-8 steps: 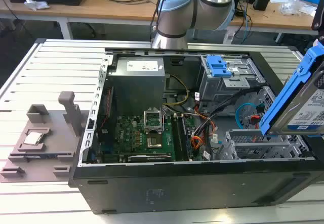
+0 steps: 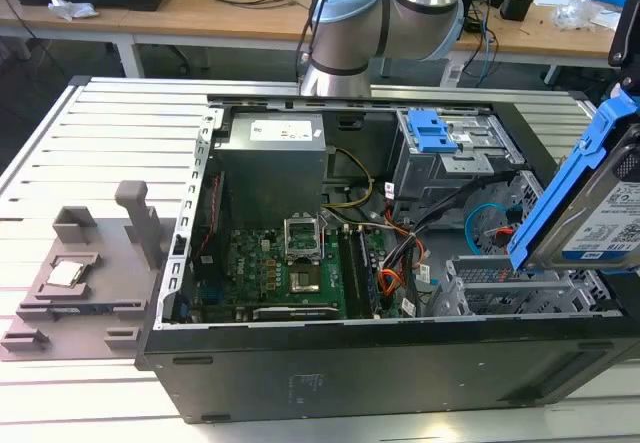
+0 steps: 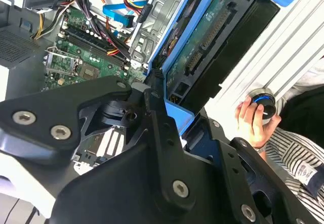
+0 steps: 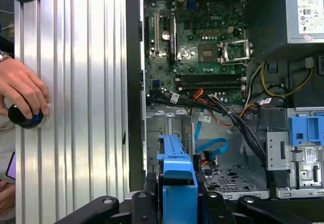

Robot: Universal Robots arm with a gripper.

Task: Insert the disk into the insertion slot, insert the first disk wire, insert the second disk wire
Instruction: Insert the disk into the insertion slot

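Motherboard (image 2: 290, 263) is well clear of the jaws. Insertion slot (image 2: 515, 288) sits just under them, disk not in yet. Its far wall is partly hidden behind the disk (image 2: 600, 208). Gripper (image 4: 177, 199) is clamped on the disk's end. The disk is tilted and cut off at the exterior view's right edge. Cable bundle (image 4: 238, 123) runs close along the slot's rim. The perforated floor below the jaws shows open.

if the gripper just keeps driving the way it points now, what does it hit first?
Probably the grey drive cage. The gripper holds the disk tilted above the cage, so the disk's lower end would touch before the fingers. Depth is unclear, so I cannot tell whether it would meet rim or floor.
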